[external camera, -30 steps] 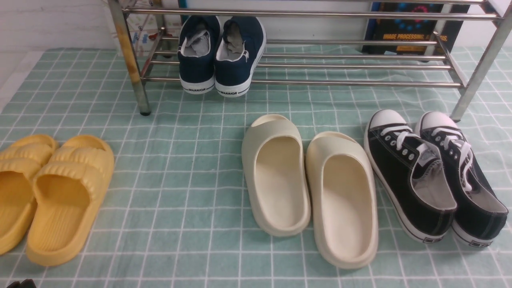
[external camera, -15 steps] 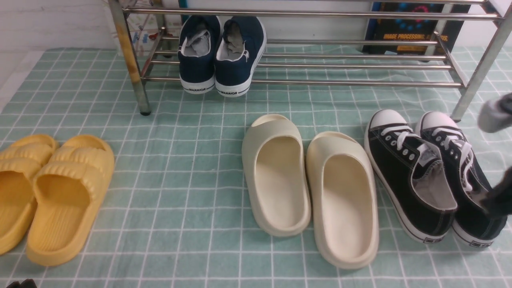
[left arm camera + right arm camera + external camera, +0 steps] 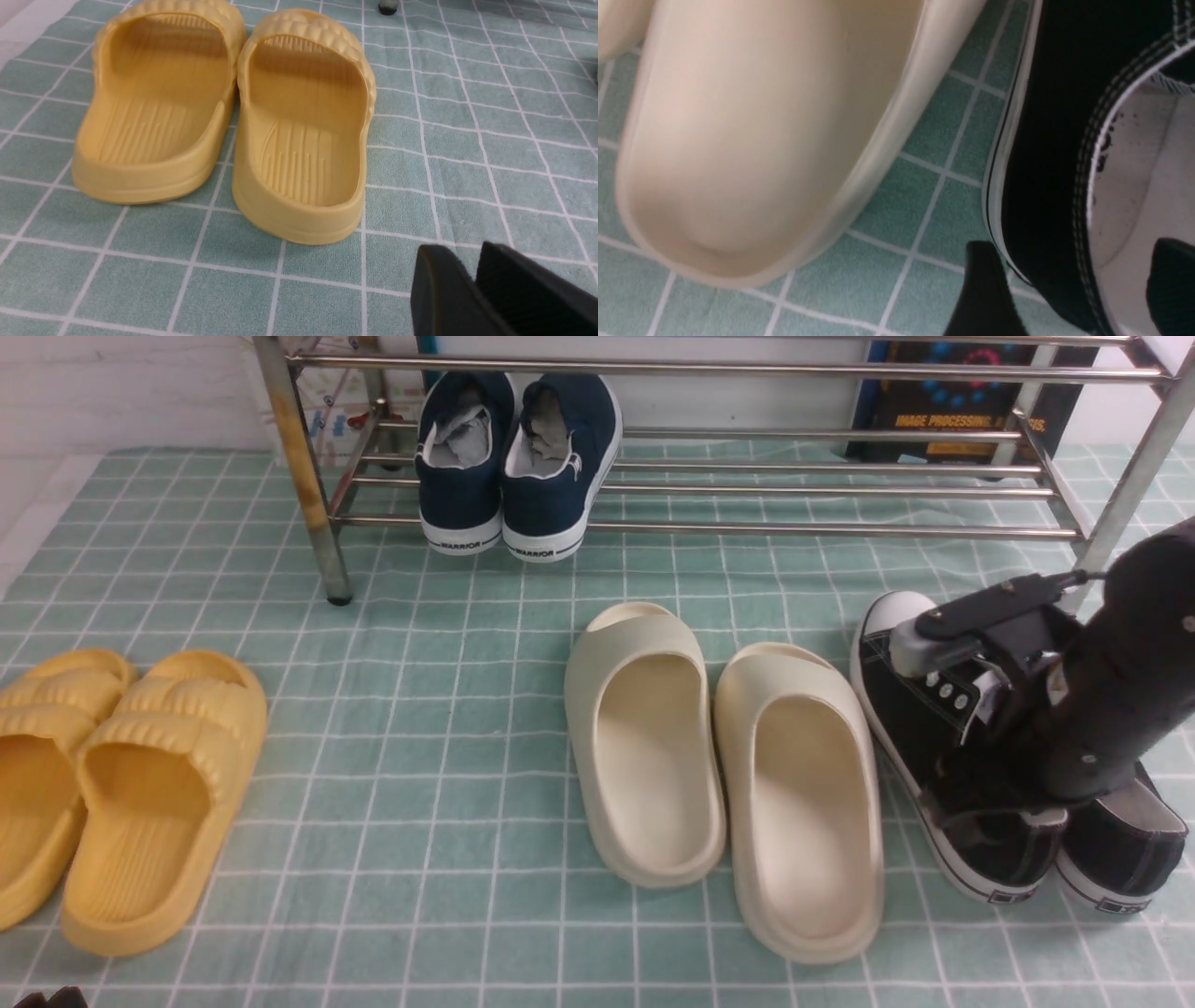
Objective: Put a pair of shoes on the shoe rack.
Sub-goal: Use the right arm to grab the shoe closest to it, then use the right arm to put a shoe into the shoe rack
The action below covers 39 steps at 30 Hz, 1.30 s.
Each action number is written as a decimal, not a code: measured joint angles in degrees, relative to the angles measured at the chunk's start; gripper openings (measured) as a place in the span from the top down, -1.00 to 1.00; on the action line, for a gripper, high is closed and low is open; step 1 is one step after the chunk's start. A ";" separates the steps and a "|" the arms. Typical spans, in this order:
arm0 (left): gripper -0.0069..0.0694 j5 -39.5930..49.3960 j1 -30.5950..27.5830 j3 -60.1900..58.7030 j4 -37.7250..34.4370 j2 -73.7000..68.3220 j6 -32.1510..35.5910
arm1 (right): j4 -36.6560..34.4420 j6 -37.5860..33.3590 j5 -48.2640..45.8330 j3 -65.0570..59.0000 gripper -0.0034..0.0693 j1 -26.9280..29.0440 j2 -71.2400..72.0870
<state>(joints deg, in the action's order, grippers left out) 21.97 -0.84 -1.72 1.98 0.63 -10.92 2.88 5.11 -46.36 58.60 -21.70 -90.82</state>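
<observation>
The two black canvas sneakers lie side by side on the green checked cloth at the front right, toes toward the shoe rack [image 3: 747,530]. My right gripper [image 3: 990,775] has come down over the heel half of the left sneaker [image 3: 910,709] and hides much of the right sneaker [image 3: 1120,845]. In the right wrist view the gripper [image 3: 1073,245] is open. One finger [image 3: 985,289] is outside the sneaker's [image 3: 1045,140] side wall and the other is inside on the grey lining. My left gripper [image 3: 460,254] is partly open and empty, low over the cloth near the yellow slippers.
Navy WARRIOR sneakers [image 3: 513,476] stand on the rack's lower shelf at its left end. Cream slippers [image 3: 728,765] lie just left of the black sneakers, close to my right gripper. Yellow slippers [image 3: 112,784] lie at the front left. A dark box stands behind the rack.
My right arm has come in from the right edge and dropped onto the black sneakers, its fingers now straddling the left sneaker's wall. The shoes and the left arm have not moved.
</observation>
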 joint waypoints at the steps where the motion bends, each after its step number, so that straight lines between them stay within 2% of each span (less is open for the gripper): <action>1: 0.47 0.00 0.00 0.00 0.00 0.00 0.00 | 0.00 0.37 0.80 0.00 -0.40 0.00 -0.98; 3: 0.46 0.00 0.00 0.00 0.00 0.00 0.00 | 0.00 0.58 2.01 0.00 -0.27 0.00 -2.84; 5: 0.45 0.00 0.00 0.00 0.00 0.00 0.02 | 0.00 0.63 2.13 0.05 -0.01 0.00 -3.98; 7: 0.44 0.00 0.00 0.00 0.00 0.00 0.02 | 0.10 0.63 2.19 0.05 0.34 0.00 -4.50; 8: 0.44 0.00 0.00 0.00 0.00 0.00 0.02 | 0.17 0.63 2.19 0.11 0.38 0.00 -4.58; 9: 0.44 0.00 0.00 0.00 0.00 0.00 0.02 | 0.39 0.63 2.19 0.17 0.65 0.00 -4.64; 10: 0.44 0.00 0.00 0.00 0.00 0.00 0.02 | 0.39 0.87 2.27 0.23 0.78 0.00 -4.64; 11: 0.43 0.00 0.00 0.00 0.00 0.00 0.02 | 0.24 1.16 2.31 0.23 0.84 0.00 -4.57; 18: 0.41 0.00 0.00 0.00 0.00 0.00 0.02 | -1.07 1.66 -1.53 0.60 0.86 -0.04 2.60; 24: 0.40 0.00 0.00 0.00 0.00 0.00 0.02 | 0.04 -0.65 -6.59 7.38 0.86 -0.04 5.56; 30: 0.38 0.00 0.00 0.00 0.00 0.00 0.02 | 0.19 -3.40 -8.83 14.90 0.86 -0.04 1.50; 39: 0.37 0.00 0.00 0.00 0.00 0.00 0.02 | 1.34 -5.81 -13.08 34.40 0.86 -0.04 -12.58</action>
<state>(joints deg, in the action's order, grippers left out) 21.97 -0.84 -1.72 1.98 0.63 -10.90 4.22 -0.69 -59.44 93.00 -21.75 -103.41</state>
